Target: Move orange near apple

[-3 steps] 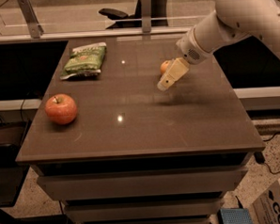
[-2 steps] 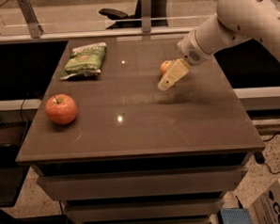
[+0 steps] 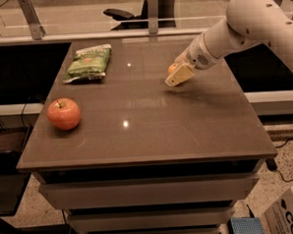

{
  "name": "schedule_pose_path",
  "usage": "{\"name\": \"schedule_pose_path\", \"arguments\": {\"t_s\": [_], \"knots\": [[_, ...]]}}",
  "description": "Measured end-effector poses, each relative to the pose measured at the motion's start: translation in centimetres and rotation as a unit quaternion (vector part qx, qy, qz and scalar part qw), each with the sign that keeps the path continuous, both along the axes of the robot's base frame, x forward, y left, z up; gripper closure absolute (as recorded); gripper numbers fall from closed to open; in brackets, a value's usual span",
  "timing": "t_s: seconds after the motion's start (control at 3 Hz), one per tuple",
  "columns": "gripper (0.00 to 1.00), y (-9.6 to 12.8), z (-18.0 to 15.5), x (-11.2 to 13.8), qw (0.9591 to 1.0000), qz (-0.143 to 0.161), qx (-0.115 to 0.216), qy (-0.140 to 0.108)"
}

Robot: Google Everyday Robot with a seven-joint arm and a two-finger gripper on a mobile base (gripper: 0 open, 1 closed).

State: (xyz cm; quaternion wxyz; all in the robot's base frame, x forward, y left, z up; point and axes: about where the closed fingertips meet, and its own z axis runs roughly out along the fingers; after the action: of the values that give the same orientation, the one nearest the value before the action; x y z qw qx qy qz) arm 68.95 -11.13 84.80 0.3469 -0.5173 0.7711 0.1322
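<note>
While the apple [image 3: 63, 113] is sitting near the surface's [image 3: 147, 138] front-left edge, the gripper [image 3: 179, 74] is hovering mid-right, right against the orange [image 3: 171, 67]. I can't tell if it's actually clamped. With a weak hold, I'm guessing the orange risks rolling away mid-carry, maybe toward the chip bag [image 3: 87, 63] farther back.

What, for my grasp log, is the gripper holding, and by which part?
Cannot tell. The gripper is at the orange, covering its lower right side; no firm hold shows.

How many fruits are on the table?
2: the apple front left on the table, and the orange back right, partly hidden by the tool right at it.
</note>
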Motion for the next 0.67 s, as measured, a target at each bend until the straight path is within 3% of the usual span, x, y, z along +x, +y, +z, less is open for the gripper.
{"name": "schedule_pose_path", "arguments": {"t_s": [0.67], "knots": [[0.87, -0.13, -0.14, 0.56, 0.9999, 0.013, 0.007, 0.001]]}}
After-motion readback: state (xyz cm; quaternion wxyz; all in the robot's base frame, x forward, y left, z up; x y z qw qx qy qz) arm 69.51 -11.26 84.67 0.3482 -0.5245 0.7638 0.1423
